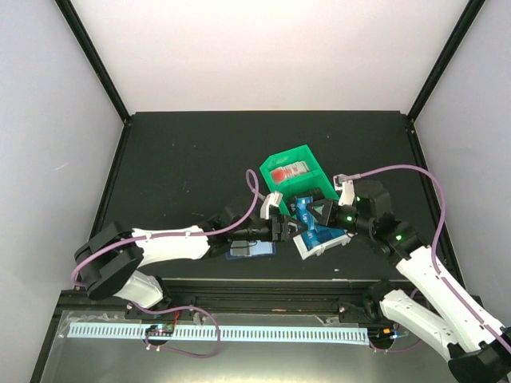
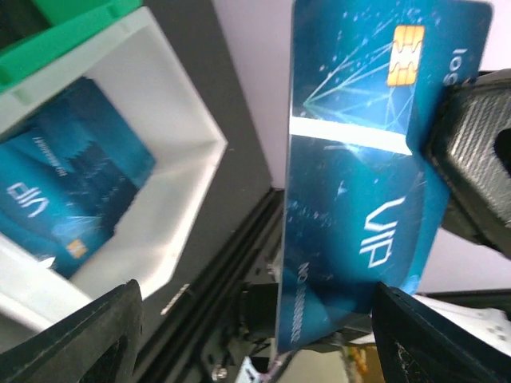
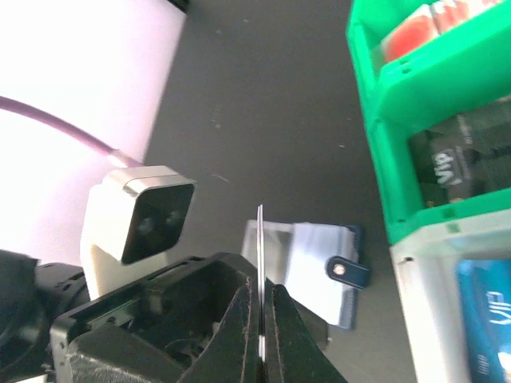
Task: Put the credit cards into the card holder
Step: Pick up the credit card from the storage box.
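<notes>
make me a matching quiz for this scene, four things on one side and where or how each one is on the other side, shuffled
Things:
1 green bin
2 white bin
3 right claw
4 card holder

Place or state:
a lying on the black table
b shut on a blue card
c red-and-white items inside
d bright blue cards inside

Pairs: 1-c; 2-d; 3-b; 4-a
</notes>
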Controlling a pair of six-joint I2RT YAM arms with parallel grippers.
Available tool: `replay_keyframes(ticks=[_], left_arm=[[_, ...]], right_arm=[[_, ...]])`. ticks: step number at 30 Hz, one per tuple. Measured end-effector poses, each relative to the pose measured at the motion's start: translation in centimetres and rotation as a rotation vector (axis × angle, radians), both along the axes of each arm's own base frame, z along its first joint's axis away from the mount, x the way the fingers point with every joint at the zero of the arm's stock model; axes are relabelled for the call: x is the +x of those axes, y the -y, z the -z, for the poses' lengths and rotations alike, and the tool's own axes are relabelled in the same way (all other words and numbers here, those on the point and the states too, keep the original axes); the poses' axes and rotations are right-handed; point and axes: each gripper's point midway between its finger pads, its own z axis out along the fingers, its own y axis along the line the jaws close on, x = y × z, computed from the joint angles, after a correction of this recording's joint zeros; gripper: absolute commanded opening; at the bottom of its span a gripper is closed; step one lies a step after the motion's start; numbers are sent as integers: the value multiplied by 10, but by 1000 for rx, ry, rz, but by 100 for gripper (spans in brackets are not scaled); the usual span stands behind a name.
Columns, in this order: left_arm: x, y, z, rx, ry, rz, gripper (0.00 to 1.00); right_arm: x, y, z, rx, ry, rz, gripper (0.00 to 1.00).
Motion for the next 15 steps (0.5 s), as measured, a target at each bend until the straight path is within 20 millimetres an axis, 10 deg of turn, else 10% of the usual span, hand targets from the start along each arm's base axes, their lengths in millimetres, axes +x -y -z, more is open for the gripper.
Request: replay_keyframes(ticks=[15], left_arm=[[-11, -17, -59, -248, 26, 18, 2]], right_arm=[[-24, -20, -24, 231, -26, -105, 13]])
